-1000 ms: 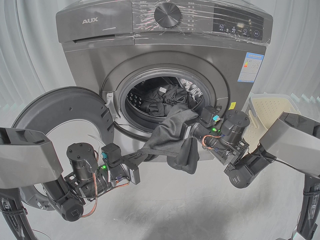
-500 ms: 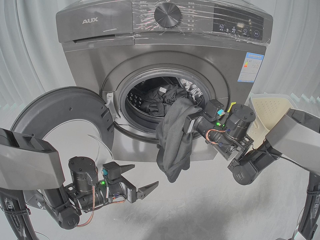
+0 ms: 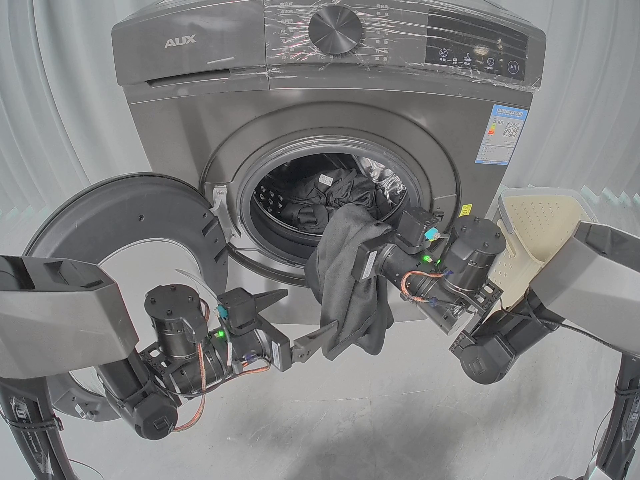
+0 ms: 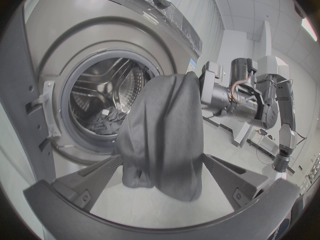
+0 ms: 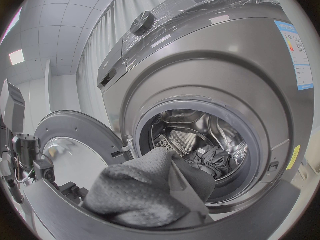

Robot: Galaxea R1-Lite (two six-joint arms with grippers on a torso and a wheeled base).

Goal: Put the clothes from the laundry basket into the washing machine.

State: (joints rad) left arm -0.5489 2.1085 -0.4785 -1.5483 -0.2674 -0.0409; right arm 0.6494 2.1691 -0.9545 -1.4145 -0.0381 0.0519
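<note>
The right gripper [image 3: 367, 260] is clamped on the grey garment [image 3: 347, 281], which hangs before the open washing machine [image 3: 200, 128], and the left gripper [image 3: 301, 318], fingers spread, brackets its dangling hem; the loose tail could likely snag the rim or drop to the floor [image 3: 373, 408].
</note>
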